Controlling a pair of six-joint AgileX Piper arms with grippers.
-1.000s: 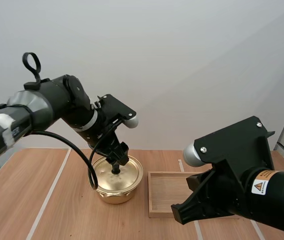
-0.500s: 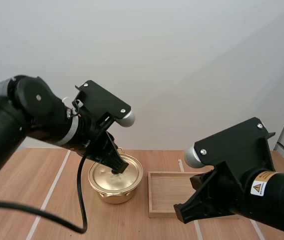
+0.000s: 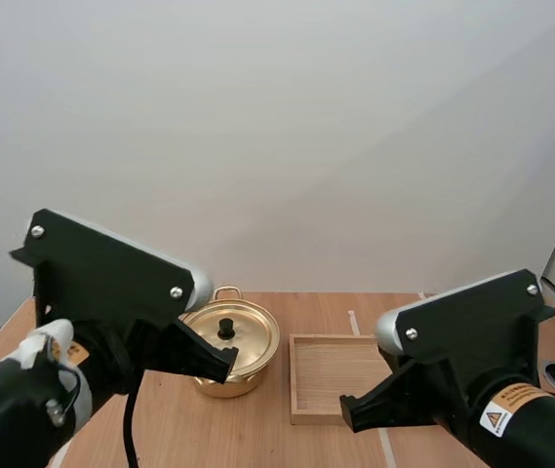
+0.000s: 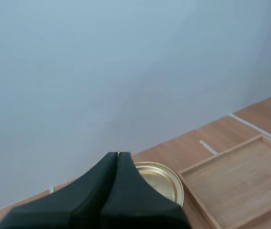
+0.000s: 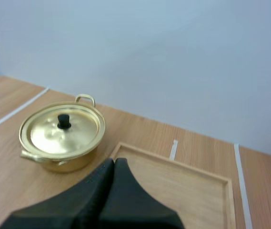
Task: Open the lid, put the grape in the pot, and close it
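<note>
Both grippers were pressed together on nothing: our left gripper [image 4: 117, 158] showed as one dark wedge, and so did our right gripper [image 5: 114, 163]. The pot [image 3: 250, 373] stood on the table [image 3: 326, 310] with its lid [image 3: 246, 336] seated and the black knob [image 3: 225, 329] upright at its centre. We counted one pot, one lid, one knob, two loop handles [image 5: 85, 99] and one wooden tray [image 3: 331, 380], which sat just beside the pot on its right.

The relation that mattered was this: the lid lay ahead of and below the left gripper's tip, its gold edge peeking past the wedge, while from the right gripper the pot sat forward and off to the left, across the tray's corner. We judged the left arm the nearer one for any move on the knob, though its fingers [image 4: 99, 193] would have to spread first. Whether a grape lay under the lid we could not tell.
</note>
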